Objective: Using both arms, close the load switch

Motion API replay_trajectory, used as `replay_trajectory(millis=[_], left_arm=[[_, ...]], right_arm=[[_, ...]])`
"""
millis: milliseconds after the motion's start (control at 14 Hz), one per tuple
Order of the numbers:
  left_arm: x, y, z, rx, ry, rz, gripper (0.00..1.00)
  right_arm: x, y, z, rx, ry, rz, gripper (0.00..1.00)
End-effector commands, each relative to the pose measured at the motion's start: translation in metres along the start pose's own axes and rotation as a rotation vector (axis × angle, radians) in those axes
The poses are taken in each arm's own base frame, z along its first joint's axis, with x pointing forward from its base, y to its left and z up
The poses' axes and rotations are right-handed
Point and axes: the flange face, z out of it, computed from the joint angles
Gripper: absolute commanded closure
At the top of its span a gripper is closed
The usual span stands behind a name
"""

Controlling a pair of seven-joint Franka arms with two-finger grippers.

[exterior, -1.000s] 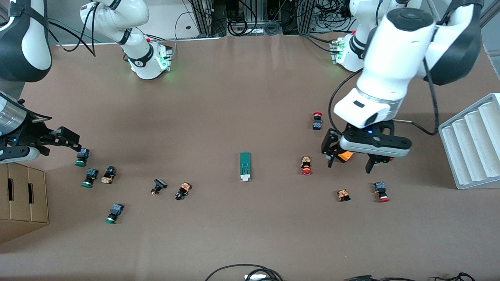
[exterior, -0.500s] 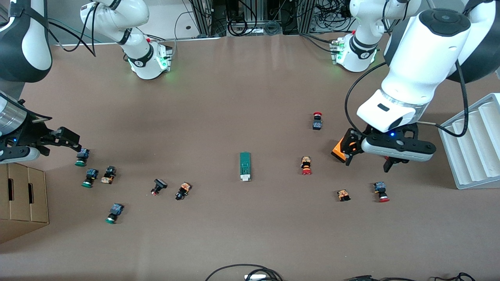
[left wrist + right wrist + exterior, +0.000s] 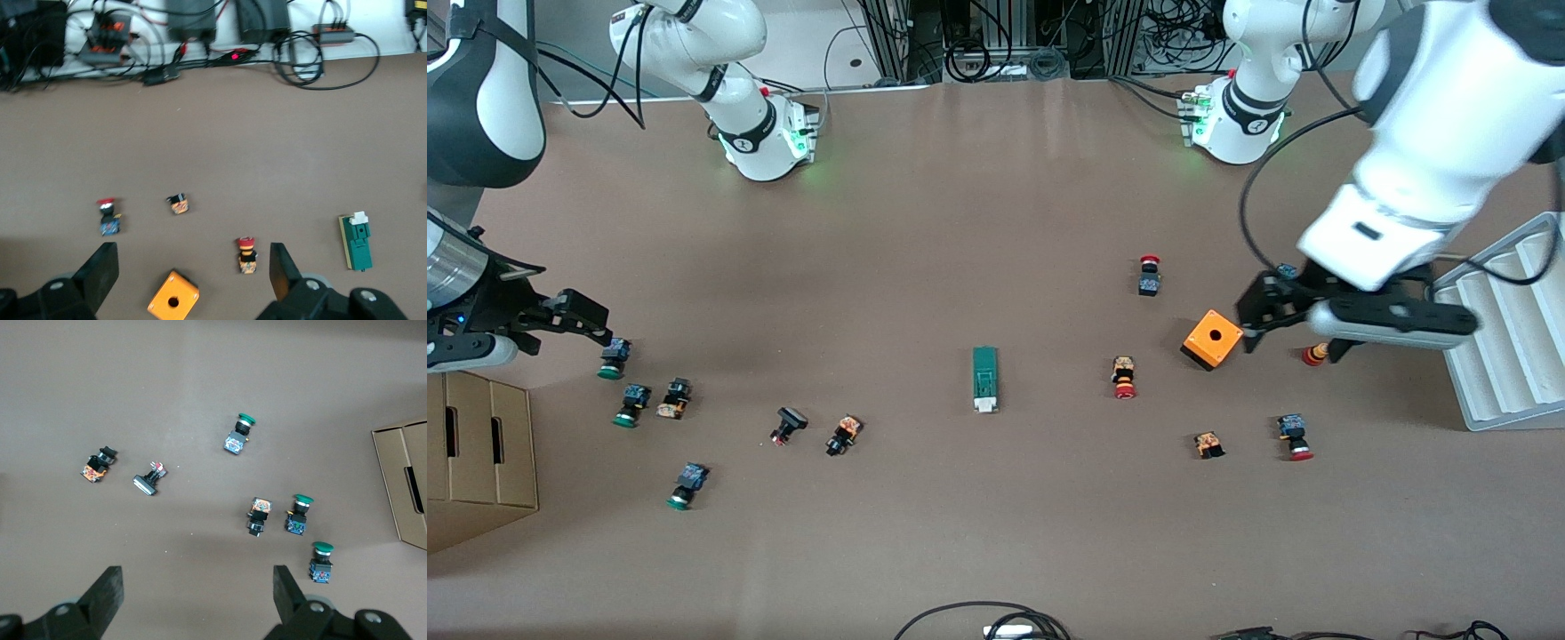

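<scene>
1. A brown table (image 3: 960, 222) fills the front view, with cables and equipment racks along the edge where the two arm bases stand, a cardboard box (image 3: 476, 453) at the right arm's end and a white ribbed tray (image 3: 1507, 329) at the left arm's end.
2. The load switch (image 3: 984, 380) lies flat near the middle of the table, its white handle end toward the front camera. It sits well apart from both sets of jaws, roughly between them, and nothing touches it.
3. The left gripper (image 3: 1294, 333) hangs over the table between the orange box (image 3: 1212, 339) and the white tray. Its jaws are spread wide and hold nothing. The left wrist view shows the box just ahead of the fingers (image 3: 100, 270), clear of them.
4. A second ago this gripper hung directly over the orange box; half a second ago it had moved partly off it; now the box stands fully uncovered on the table and the arm has drawn off toward the tray.
5. That looks like a retreat from the box, so the left arm is free but has moved away from the switch.
6. The right gripper (image 3: 600, 342) waits at its end of the table, unchanged, jaws spread and empty above a cluster of green-capped buttons (image 3: 303, 513).
7. Closing the switch has not begun.
</scene>
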Motion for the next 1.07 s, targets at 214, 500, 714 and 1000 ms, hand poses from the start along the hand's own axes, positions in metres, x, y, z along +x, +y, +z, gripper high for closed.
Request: replay_trajectory(millis=[214,500,714,1000], left_arm=[[-0.007,-0.073,-0.006,-0.003,-0.087,-0.088,0.0],[-0.018,-0.107,-0.013,0.029,-0.157,-0.053,0.0],[-0.029,-0.133,-0.027,0.047,-0.193,-0.059,0.0],[-0.039,-0.169,-0.044,0.055,-0.217,-0.073,0.0]], right_arm=[[0.006,0.002,-0.002,-0.016,0.008,0.0,0.0],[0.006,0.002,-0.002,-0.016,0.008,0.0,0.0],[0.005,0.002,-0.003,-0.016,0.01,0.0,0.0],[0.006,0.002,-0.002,-0.016,0.008,0.0,0.0]])
